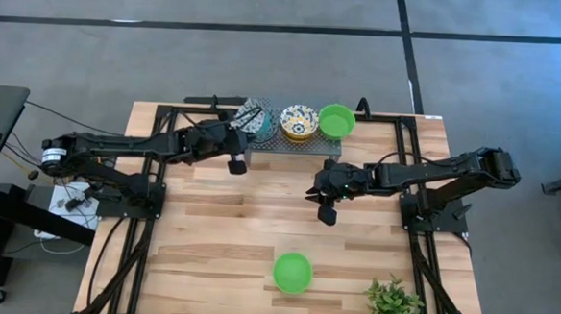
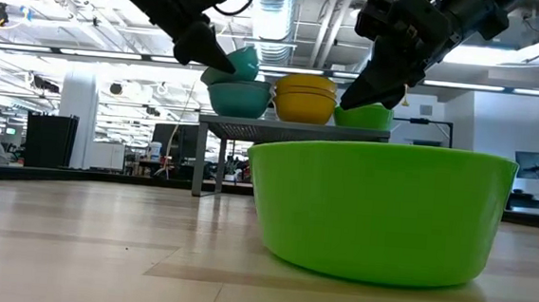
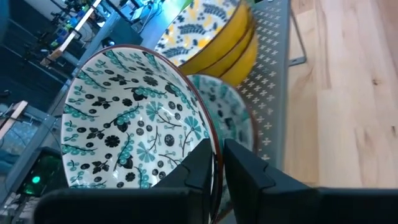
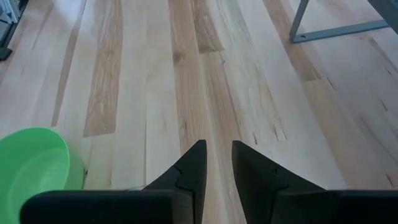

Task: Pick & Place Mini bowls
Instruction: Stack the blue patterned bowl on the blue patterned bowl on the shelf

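While no writing is legible, left end effector pinches the blue-and-white bowl rim.

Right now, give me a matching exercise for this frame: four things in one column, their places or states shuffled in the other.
Things:
1. left claw
2. right claw
3. lone green bowl
4. yellow patterned bowls

Places or states:
A. stacked on the metal rack
B. empty, above bare table
C. on the table near the plant
D. pinching the rim of a teal-patterned bowl

Pairs: 1-D, 2-B, 3-C, 4-A
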Controlling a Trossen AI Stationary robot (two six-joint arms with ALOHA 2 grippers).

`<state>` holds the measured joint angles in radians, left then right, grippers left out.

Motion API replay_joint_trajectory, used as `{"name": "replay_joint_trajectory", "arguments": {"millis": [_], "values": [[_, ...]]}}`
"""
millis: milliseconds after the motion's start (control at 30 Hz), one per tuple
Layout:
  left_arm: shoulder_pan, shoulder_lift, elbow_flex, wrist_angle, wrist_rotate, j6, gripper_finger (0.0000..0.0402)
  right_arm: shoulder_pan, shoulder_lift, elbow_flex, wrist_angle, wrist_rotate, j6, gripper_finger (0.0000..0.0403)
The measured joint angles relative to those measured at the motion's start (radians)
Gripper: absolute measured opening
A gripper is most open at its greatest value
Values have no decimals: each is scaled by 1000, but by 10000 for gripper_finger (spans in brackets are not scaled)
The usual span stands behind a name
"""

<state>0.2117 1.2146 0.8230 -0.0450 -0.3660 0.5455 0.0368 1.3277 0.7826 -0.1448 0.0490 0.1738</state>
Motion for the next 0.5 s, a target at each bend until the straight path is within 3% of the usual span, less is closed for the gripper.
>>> {"name": "replay_joint_trajectory", "arguments": {"millis": [500], "values": [[46,0,0,5,70,-3,90,0,0,0,0,0,0,72]]}}
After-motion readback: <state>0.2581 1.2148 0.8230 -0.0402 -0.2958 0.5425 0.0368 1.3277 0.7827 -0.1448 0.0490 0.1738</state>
